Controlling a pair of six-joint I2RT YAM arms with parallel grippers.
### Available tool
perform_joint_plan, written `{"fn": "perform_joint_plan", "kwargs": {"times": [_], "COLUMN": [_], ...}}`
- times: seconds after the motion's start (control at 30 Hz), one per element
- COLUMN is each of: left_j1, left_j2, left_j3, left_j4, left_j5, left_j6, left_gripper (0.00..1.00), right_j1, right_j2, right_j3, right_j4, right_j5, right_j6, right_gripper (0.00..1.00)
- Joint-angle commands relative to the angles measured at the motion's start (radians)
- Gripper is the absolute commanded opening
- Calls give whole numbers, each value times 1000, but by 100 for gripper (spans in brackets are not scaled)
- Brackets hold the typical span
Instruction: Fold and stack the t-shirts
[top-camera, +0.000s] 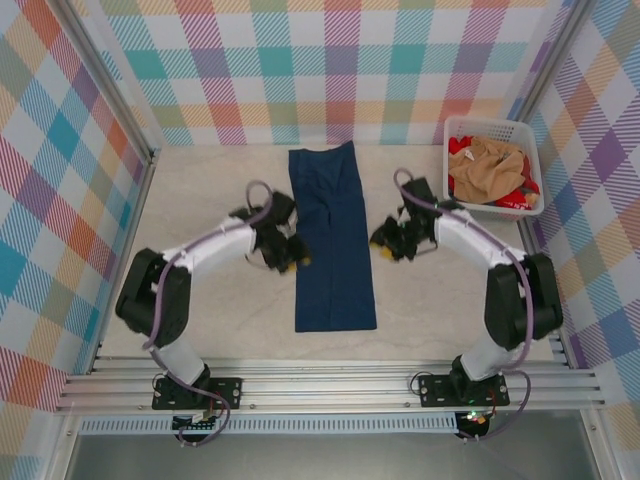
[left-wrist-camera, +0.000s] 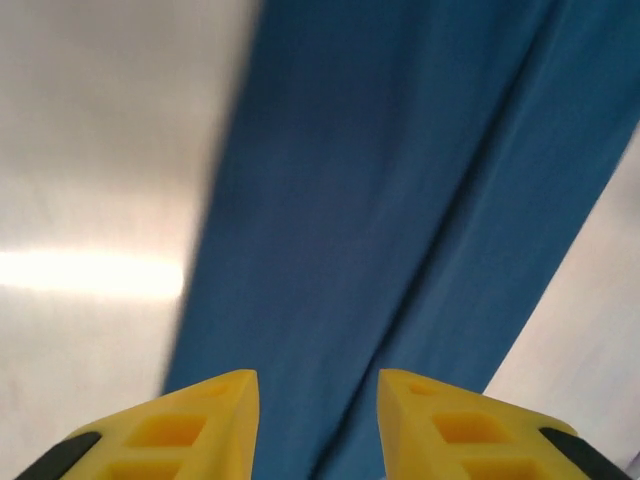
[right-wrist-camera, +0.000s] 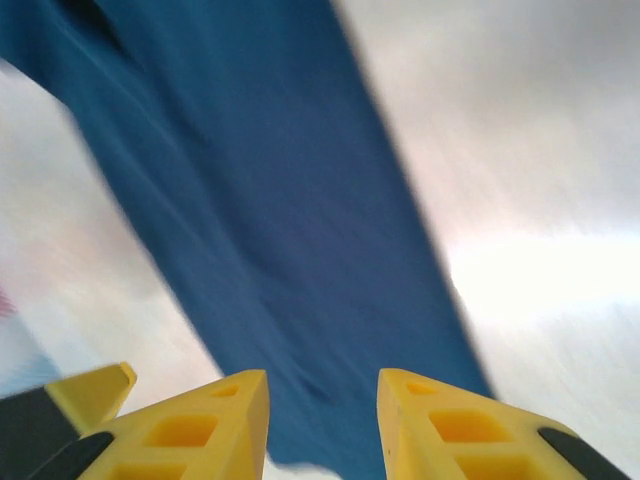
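A navy blue t-shirt (top-camera: 332, 240) lies flat mid-table, folded into a long narrow strip running from far to near. My left gripper (top-camera: 293, 254) hovers at the strip's left edge, about halfway along. My right gripper (top-camera: 384, 241) sits just off its right edge. In the left wrist view the yellow fingers (left-wrist-camera: 215, 420) of the left gripper (left-wrist-camera: 318, 405) stand apart above the blue cloth (left-wrist-camera: 400, 200), with nothing between them. The right gripper (right-wrist-camera: 322, 405) is likewise open over the shirt's edge (right-wrist-camera: 250, 200). A tan-orange t-shirt (top-camera: 488, 165) and a red one (top-camera: 522, 194) lie crumpled in the basket.
A white plastic basket (top-camera: 490, 122) stands at the back right, close to the right arm's elbow. Checked walls enclose the table on three sides. Bare pale tabletop (top-camera: 210, 180) stretches left of the strip and around its near end.
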Motion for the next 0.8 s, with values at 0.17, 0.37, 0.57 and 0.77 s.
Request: {"fn": "perform_joint_plan", "kwargs": {"times": [0.17, 0.37, 0.57, 0.77], "left_j1": [-157, -182, -187, -189], "left_j2": [-184, -116, -68, -69], "left_j3": [-324, -338, -377, -381], "left_j4": [73, 148, 247, 266], "left_j5": [138, 79, 41, 29], "left_j6": [-17, -47, -69, -82], "left_gripper": [44, 43, 31, 11], "right_j1": [123, 139, 165, 185], "right_j2": [-235, -152, -86, 8], "right_j3": [-353, -364, -368, -342], "right_j4": [-81, -26, 41, 118], "right_j5": [-111, -161, -151, -162], "right_j6": [-117, -133, -94, -42], "right_gripper": [40, 40, 39, 32]}}
